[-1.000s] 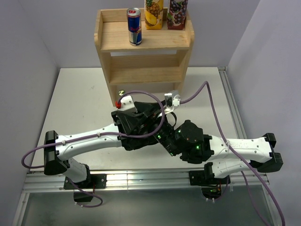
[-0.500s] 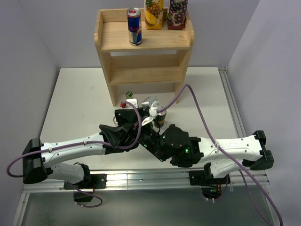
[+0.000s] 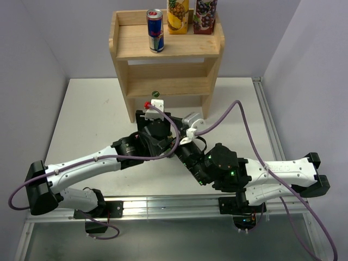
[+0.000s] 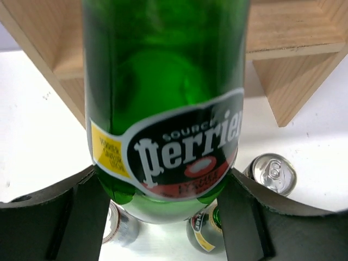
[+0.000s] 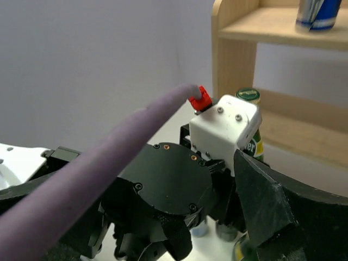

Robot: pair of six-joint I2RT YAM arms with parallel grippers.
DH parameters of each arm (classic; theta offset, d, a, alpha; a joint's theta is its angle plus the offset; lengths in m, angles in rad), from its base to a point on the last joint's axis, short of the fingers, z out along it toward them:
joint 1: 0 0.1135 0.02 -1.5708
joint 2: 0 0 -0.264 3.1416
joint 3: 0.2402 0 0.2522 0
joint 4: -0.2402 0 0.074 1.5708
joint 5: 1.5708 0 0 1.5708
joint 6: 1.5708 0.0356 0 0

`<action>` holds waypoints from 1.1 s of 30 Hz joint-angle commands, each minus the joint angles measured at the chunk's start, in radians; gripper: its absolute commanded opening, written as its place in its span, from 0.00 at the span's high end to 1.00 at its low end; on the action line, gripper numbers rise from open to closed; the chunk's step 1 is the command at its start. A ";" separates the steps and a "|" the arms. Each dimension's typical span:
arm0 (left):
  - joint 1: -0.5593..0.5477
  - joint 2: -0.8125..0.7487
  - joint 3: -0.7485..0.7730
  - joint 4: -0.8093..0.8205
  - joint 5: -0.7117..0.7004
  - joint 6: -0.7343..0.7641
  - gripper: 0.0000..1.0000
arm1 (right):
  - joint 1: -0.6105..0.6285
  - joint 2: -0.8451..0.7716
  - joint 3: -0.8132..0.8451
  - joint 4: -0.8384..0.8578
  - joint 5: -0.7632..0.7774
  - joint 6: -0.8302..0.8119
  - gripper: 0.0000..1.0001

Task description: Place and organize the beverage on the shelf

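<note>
My left gripper (image 4: 163,190) is shut on a green Perrier bottle (image 4: 163,103), its black fingers (image 4: 89,217) pressing both sides of the lower body. The bottle stands upright and lifted, just in front of the wooden shelf (image 3: 179,48), with its cap (image 3: 156,94) level with the lower tier. On the top board stand a Red Bull can (image 3: 155,31), a pineapple juice carton (image 3: 178,15) and a grape juice carton (image 3: 205,15). My right gripper (image 5: 215,209) is open and holds nothing, close behind the left wrist (image 5: 168,185).
Under the held bottle, on the white table (image 3: 92,114), are a silver can (image 4: 270,173), another can (image 4: 117,224) and a small Perrier bottle (image 4: 204,231). Both arms cross in front of the shelf. Purple cables (image 3: 239,117) loop over them.
My left arm has carried the bottle forward toward the shelf's lower tier. The right arm swung left over the left arm, then drew back to the right, still open.
</note>
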 commanded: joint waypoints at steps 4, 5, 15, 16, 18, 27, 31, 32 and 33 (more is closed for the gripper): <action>0.089 -0.030 0.073 0.113 0.058 0.040 1.00 | -0.004 -0.200 0.040 0.349 0.171 -0.352 0.00; 0.106 -0.028 0.073 0.116 0.067 0.043 1.00 | -0.014 -0.239 0.032 0.352 0.177 -0.352 0.00; 0.172 -0.018 0.068 0.122 0.136 0.082 1.00 | -0.314 -0.397 0.058 0.105 0.066 -0.139 0.00; 0.172 -0.016 0.069 0.122 0.138 0.083 1.00 | -0.334 -0.389 0.066 0.088 0.056 -0.128 0.00; 0.172 -0.011 0.065 0.132 0.130 0.088 1.00 | -0.362 -0.380 0.073 0.061 0.038 -0.105 0.00; 0.255 -0.031 0.080 0.152 0.191 0.119 1.00 | -0.371 -0.342 0.043 0.034 0.026 -0.058 0.00; 0.327 -0.028 0.103 0.201 0.248 0.126 1.00 | -0.380 -0.354 0.011 0.027 0.036 -0.038 0.00; 0.350 -0.025 0.111 0.202 0.258 0.125 1.00 | -0.380 -0.357 -0.002 0.022 0.038 -0.029 0.00; 0.361 -0.019 0.117 0.207 0.267 0.125 1.00 | -0.385 -0.359 -0.008 0.019 0.039 -0.025 0.00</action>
